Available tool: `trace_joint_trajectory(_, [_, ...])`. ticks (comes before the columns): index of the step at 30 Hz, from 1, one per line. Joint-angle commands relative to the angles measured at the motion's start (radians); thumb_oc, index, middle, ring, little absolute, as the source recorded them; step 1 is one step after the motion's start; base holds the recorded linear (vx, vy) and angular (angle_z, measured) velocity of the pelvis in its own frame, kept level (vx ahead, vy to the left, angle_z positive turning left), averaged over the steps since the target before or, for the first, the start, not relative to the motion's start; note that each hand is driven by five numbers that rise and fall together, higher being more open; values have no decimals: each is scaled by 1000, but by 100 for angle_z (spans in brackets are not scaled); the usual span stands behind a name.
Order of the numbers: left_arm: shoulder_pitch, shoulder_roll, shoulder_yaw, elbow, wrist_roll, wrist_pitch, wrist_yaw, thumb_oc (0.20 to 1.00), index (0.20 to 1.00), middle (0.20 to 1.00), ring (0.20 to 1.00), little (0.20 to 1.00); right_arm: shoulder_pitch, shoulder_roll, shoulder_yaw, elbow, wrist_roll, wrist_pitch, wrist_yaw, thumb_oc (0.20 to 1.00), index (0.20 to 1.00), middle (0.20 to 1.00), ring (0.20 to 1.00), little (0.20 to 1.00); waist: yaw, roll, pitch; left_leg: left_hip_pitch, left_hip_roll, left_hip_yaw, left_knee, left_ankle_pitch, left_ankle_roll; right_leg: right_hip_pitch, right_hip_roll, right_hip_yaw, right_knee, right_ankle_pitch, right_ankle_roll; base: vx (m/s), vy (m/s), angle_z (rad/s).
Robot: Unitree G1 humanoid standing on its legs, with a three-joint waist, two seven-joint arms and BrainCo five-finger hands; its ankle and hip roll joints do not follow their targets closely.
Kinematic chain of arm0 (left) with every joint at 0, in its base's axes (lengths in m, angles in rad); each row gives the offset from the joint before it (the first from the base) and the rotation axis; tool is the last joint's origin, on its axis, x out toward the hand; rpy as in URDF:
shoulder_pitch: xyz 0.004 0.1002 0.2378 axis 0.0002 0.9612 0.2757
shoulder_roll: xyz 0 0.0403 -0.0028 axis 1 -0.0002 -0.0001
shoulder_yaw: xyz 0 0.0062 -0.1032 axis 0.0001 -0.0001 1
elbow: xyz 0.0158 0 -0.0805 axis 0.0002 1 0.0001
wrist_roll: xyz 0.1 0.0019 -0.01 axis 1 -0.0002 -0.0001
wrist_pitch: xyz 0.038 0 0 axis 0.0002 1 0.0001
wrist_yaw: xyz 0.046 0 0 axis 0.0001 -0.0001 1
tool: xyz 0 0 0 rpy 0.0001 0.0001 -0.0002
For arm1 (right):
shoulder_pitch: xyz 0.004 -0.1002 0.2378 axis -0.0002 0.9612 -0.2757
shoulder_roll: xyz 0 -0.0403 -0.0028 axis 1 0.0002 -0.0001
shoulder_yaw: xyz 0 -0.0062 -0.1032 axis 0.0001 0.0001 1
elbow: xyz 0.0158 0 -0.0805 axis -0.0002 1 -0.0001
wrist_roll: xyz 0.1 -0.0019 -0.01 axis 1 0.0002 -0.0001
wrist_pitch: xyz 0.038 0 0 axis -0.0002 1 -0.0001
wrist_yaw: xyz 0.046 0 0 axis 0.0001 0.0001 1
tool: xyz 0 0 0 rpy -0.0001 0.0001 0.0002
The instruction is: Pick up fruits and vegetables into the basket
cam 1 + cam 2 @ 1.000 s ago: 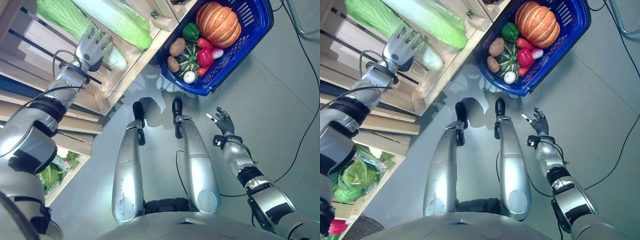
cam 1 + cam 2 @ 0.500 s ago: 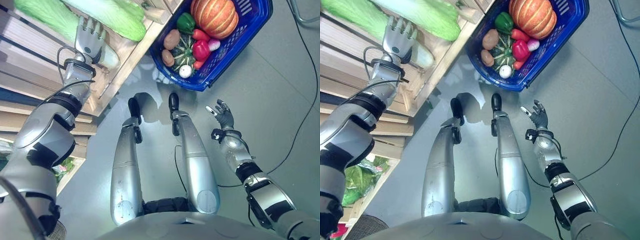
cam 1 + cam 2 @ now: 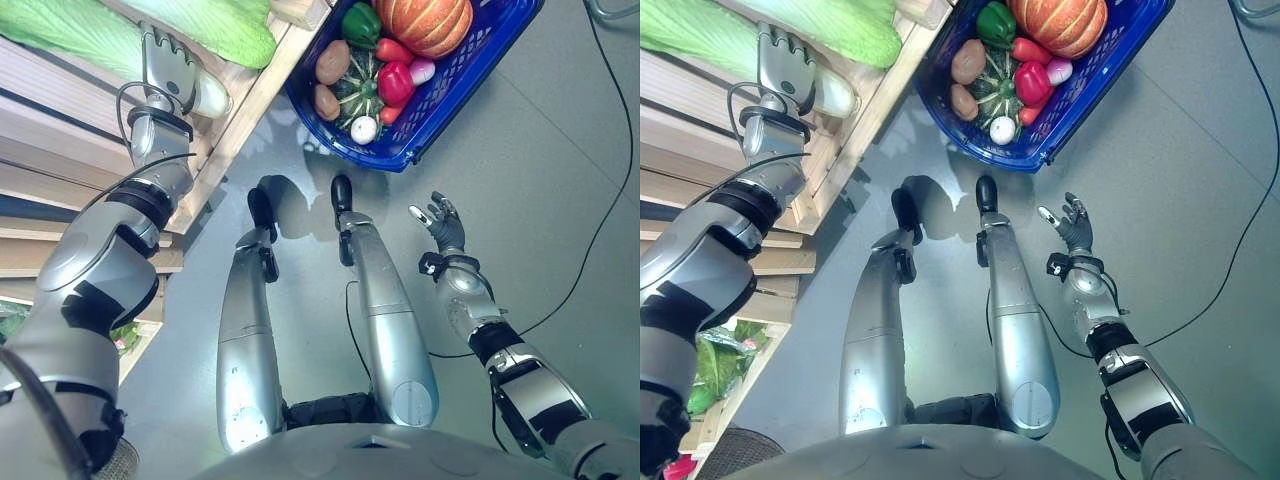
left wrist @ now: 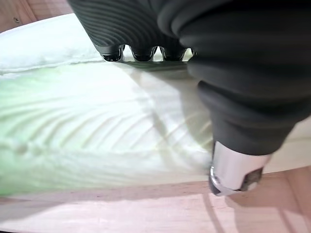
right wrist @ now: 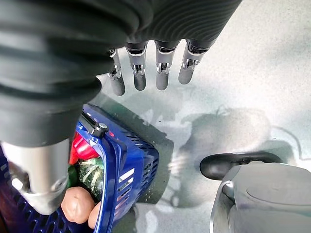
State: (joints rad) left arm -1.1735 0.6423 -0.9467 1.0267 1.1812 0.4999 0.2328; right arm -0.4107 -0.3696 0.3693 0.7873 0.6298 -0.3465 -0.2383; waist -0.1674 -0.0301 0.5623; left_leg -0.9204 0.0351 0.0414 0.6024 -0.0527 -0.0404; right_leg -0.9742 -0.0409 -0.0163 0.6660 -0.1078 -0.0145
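Left arm stretched far forward, left hand (image 3: pixel 168 68) palm-down; right hand (image 3: pixel 443 224) held low, fingers loosely spread.

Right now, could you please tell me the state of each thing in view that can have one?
Left hand: resting on the cabbage's white end, fingers hidden beyond it.
Right hand: open, empty, above the grey floor.
Long pale-green napa cabbage: lying in the wooden crate, not lifted.
Blue plastic basket: on the floor, loaded with an orange pumpkin, red peppers and other produce.
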Motion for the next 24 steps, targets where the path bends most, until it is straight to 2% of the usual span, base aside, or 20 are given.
trace_joint_trajectory(1, [-24,29,53,17,-41,62,95,200,200,200,200,200,72,-8,1,-63,28,-47,-1,1000,1000,1000,1000,1000,18,-13,-42,4,-46,76,-5,-43,41,53,42,-29,-70,56,31,-5,-47,0])
trace_joint_trajectory(2, [-22,29,57,16,-49,63,105,200,200,200,200,200,72,-8,1,-64,29,-47,-1,1000,1000,1000,1000,1000,19,-13,-42,6,-46,76,-4,-43,40,54,42,-30,-70,56,31,-3,-44,1])
trace_joint_trajectory(3, [-20,34,62,22,-90,52,159,200,200,200,200,200,74,-6,-1,-63,30,-49,2,1000,1000,1000,1000,1000,21,-12,-42,15,-46,75,-6,-43,40,64,41,-31,-69,52,31,-5,-51,4])
trace_joint_trajectory(4, [-17,48,76,20,-188,30,241,200,200,200,200,200,82,-4,-4,-64,28,-56,8,1000,1000,1000,1000,1000,24,-11,-42,30,-44,74,-6,-45,40,80,39,-34,-70,49,30,-4,-46,4])
trace_joint_trajectory(5, [-17,48,76,20,-188,30,241,200,200,200,200,200,82,-4,-4,-64,28,-56,8,1000,1000,1000,1000,1000,24,-11,-42,30,-44,74,-6,-45,40,80,39,-34,-70,49,30,-4,-57,3])
trace_joint_trajectory(6, [-8,58,98,7,-255,3,322,200,200,200,200,200,89,-1,-4,-72,27,-59,6,1000,1000,1000,1000,1000,29,-11,-42,44,-43,74,-8,-45,39,97,37,-37,-74,47,30,2,-43,3])
trace_joint_trajectory(8, [3,70,128,-9,-333,-40,408,200,200,200,200,200,103,4,-6,-87,26,-70,2,1000,1000,1000,1000,1000,34,-11,-42,65,-45,73,-9,-48,38,119,37,-40,-79,44,30,3,-66,7])
trace_joint_trajectory(9, [21,83,159,-32,-366,-88,470,200,200,200,200,200,115,8,-8,-108,21,-73,-7,1000,1000,1000,1000,1000,39,-8,-42,88,-47,70,-18,-48,38,143,35,-43,-87,42,30,1,-60,11])
trace_joint_trajectory(10, [31,90,173,-44,-384,-109,497,200,200,200,200,200,122,10,-9,-118,18,-77,-8,1000,1000,1000,1000,1000,42,-7,-42,99,-48,68,-23,-47,37,155,35,-45,-93,42,31,8,-83,12])
trace_joint_trajectory(11, [84,107,230,-99,-427,-170,578,200,200,200,200,200,142,19,-16,-149,7,-86,-17,1000,1000,1000,1000,1000,54,-4,-42,133,-52,62,-34,-48,32,199,32,-48,-112,39,32,0,-56,9])
trace_joint_trajectory(12, [83,108,231,-99,-427,-170,578,200,200,200,200,200,139,19,-16,-149,7,-86,-17,1000,1000,1000,1000,1000,53,-4,-42,130,-53,62,-35,-44,33,196,32,-49,-113,42,32,11,-75,7])
trace_joint_trajectory(18, [389,132,472,-416,-535,-325,754,200,200,200,200,200,204,37,-45,-288,-52,-110,-51,1000,1000,1000,1000,1000,104,2,-42,296,-66,28,-127,-28,28,377,24,-63,-206,33,30,32,-50,7])
trace_joint_trajectory(19, [479,129,545,-500,-580,-412,793,200,200,200,200,200,226,42,-59,-321,-60,-125,-47,1000,1000,1000,1000,1000,120,3,-42,353,-73,9,-159,-20,24,441,22,-64,-242,31,29,47,-46,19])
trace_joint_trajectory(22, [566,118,618,-591,-585,-472,812,200,200,200,200,200,242,49,-75,-354,-71,-128,-39,1000,1000,1000,1000,1000,132,4,-42,410,-78,-7,-197,-9,21,508,22,-66,-286,33,28,42,-37,12])
trace_joint_trajectory(23, [635,96,680,-661,-676,-574,805,200,200,200,200,200,257,56,-89,-383,-94,-136,-23,1000,1000,1000,1000,1000,142,4,-42,456,-83,-20,-231,4,19,561,22,-72,-322,37,26,65,-48,11])
trace_joint_trajectory(24, [693,48,728,-723,-667,-616,784,200,200,200,200,200,266,65,-95,-413,-111,-128,-22,1000,1000,1000,1000,1000,152,4,-45,496,-88,-37,-261,14,19,608,20,-79,-354,40,24,118,-62,12])
